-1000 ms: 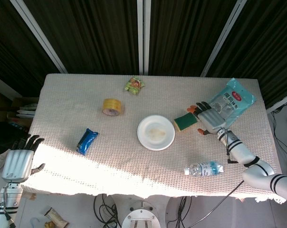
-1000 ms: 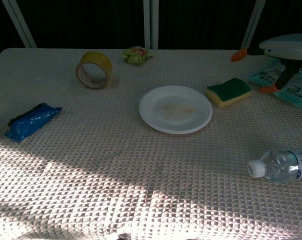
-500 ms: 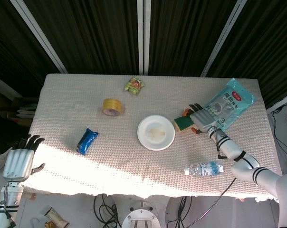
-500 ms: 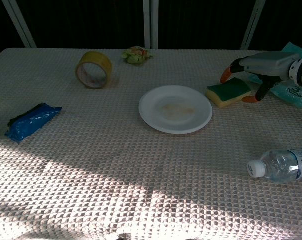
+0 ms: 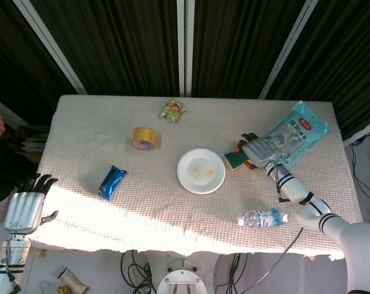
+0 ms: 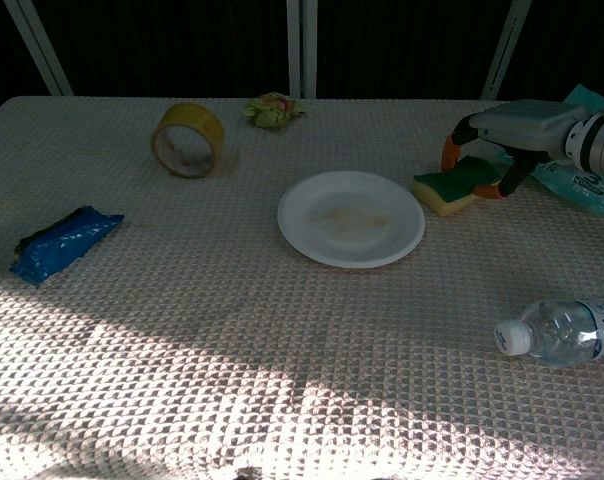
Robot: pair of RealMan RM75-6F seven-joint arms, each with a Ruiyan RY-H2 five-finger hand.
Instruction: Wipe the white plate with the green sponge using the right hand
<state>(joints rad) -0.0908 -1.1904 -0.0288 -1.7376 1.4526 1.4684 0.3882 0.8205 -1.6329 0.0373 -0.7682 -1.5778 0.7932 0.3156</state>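
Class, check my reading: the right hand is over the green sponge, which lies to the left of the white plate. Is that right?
Not quite. The chest view shows the green sponge lying to the right of the white plate, not the left. The right hand is indeed over it.

We list a round white plate [image 6: 351, 217], flat at mid-tabletop, faint brownish smear at its centre, and a green sponge [image 6: 455, 185] with yellow underside, flat, just right of our plate, apart.

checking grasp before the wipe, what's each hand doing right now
Left hand: open, holds nothing, beside the table.
Right hand: over the green-and-yellow rectangular sponge, fingers around it; grip cannot be told.
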